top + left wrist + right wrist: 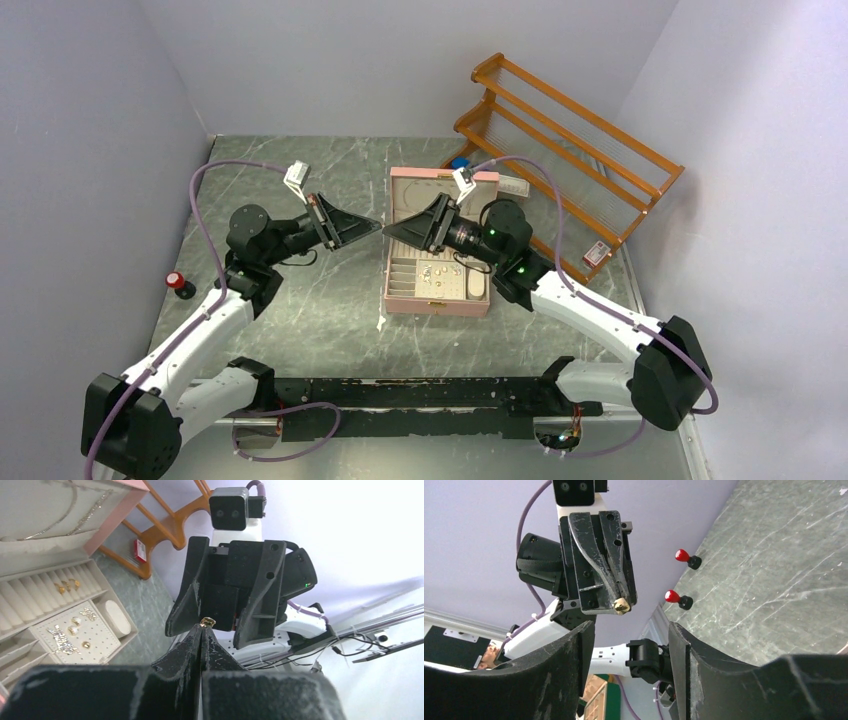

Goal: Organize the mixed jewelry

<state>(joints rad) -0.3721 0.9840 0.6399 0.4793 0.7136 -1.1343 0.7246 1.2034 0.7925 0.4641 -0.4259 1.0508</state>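
At the far left a red-capped knob [178, 283] stands on the marble table [320, 300], well apart from my arms. My left gripper [372, 226] is pinched tight on a tiny gold piece [206, 623], shiny and rounded, which pokes from the fingertips above the table, just left of the box. Facing it tip to tip, my right gripper [392, 231] is spread wide with nothing in it. The pink jewelry box [437, 307] lies open. It has gold rings [67, 586] in the roll slots, small earrings [75, 626] on the perforated pad and a thin chain [85, 517] in the lid. A wooden rack [590, 150] leans at the right.
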